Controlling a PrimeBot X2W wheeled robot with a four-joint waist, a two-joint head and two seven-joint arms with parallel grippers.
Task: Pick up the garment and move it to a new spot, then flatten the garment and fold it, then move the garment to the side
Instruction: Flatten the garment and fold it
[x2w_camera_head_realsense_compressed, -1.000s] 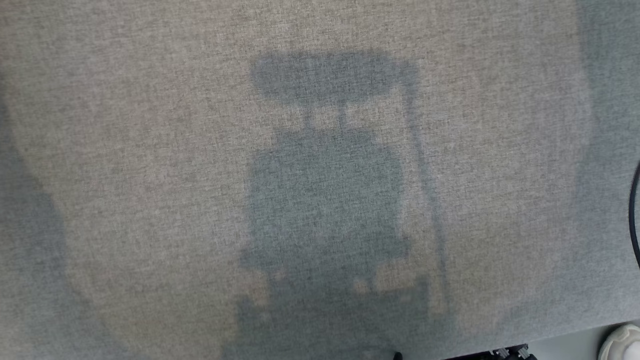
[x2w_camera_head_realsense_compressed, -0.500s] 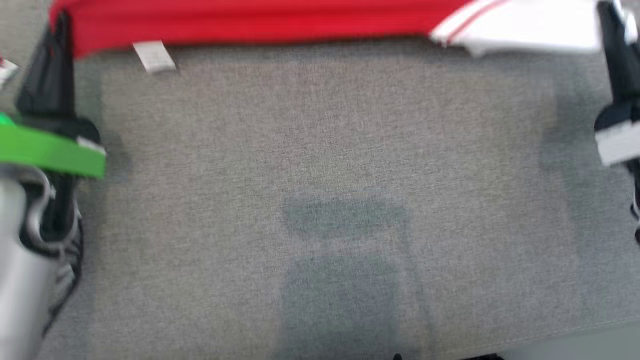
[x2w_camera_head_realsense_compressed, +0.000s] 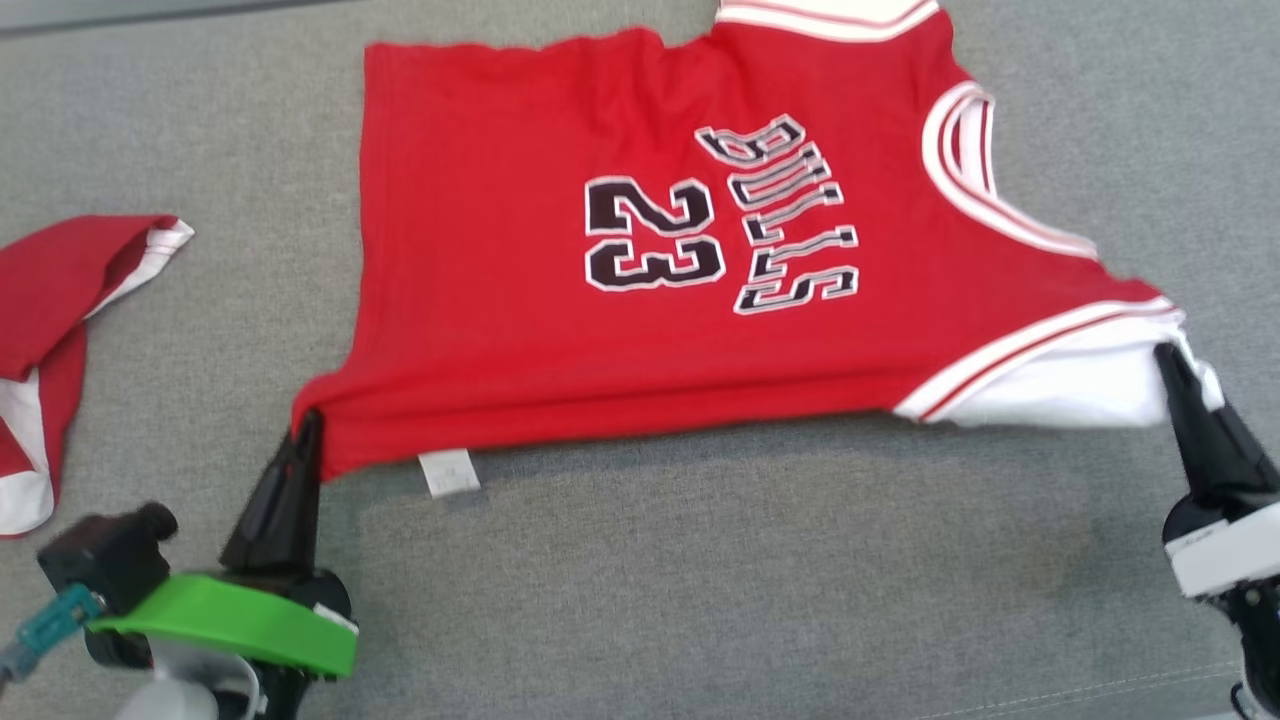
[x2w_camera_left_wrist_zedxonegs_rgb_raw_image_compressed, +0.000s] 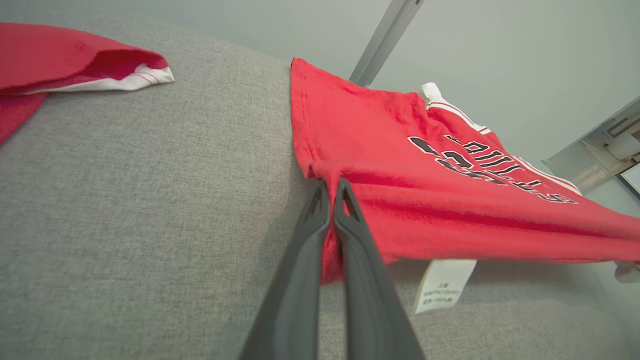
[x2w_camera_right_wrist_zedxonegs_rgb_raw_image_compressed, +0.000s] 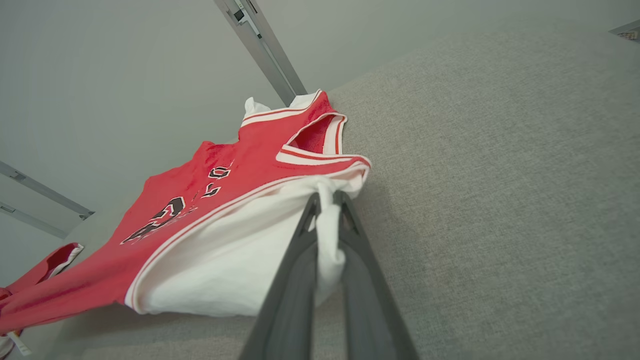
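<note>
Holding the garment (x2w_camera_head_realsense_compressed: 500, 300) taut between my left hand (x2w_camera_head_realsense_compressed: 308, 425) and right hand (x2w_camera_head_realsense_compressed: 1168, 358).
Both are clamped on thin corner pinches; I reckon uneven tugging could slip one free.

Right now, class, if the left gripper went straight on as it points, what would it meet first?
The red jersey: the left gripper is shut on its near corner, so it would likely push into that cloth.
</note>
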